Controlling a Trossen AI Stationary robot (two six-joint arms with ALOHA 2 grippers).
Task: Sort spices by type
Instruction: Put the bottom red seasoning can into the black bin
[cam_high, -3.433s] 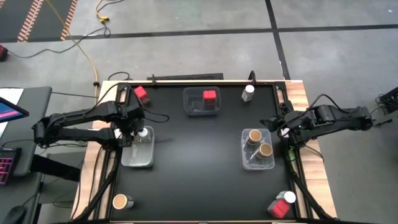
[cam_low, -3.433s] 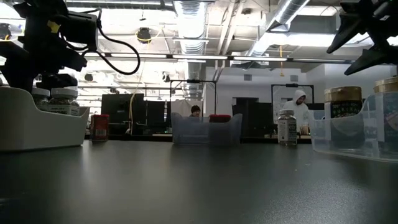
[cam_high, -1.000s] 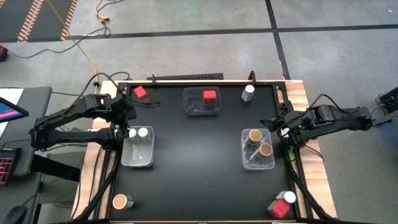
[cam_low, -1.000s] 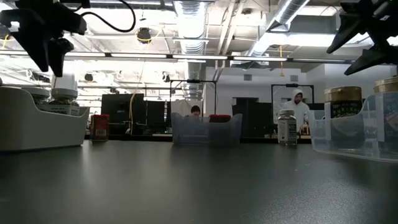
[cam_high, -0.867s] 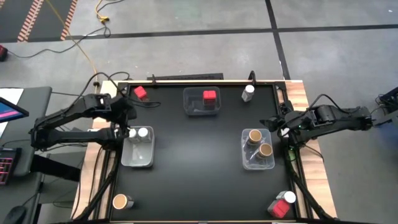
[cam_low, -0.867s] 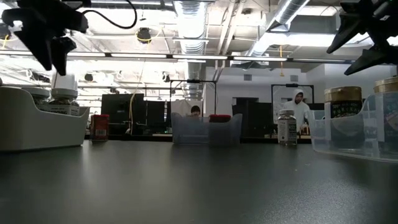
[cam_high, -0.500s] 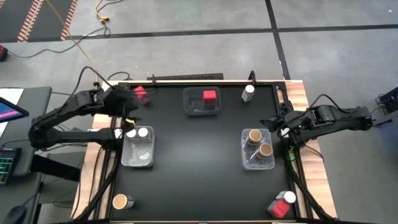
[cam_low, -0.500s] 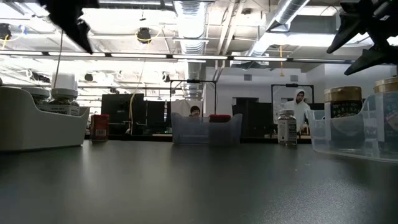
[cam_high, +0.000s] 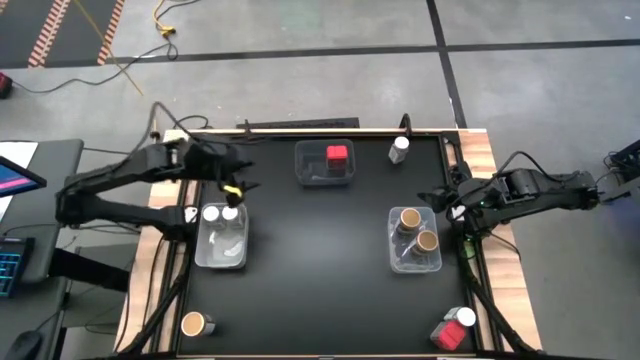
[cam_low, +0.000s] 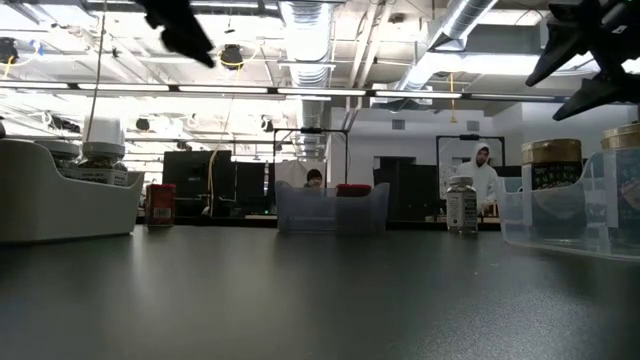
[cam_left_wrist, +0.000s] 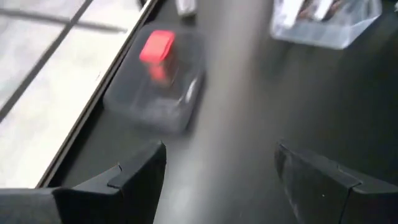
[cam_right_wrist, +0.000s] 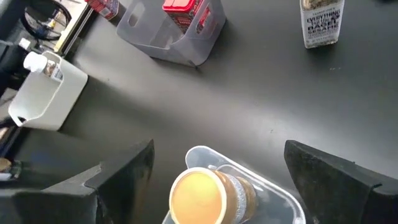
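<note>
Spices sorted partly: two white-capped jars (cam_high: 218, 214) seen in bin (cam_high: 221, 250) near table's left edge; left fingers (cam_high: 238, 178) parted, empty, raised near far-left corner; right fingers (cam_high: 445, 200) spread wide, empty, by right edge.

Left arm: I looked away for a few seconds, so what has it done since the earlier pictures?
The left hand let go of a white-capped jar in the left bin, rose, and swung toward the table's far side; it is now open and empty. The right hand, the brown-lidded jars and the binned red jar stayed put.
</note>
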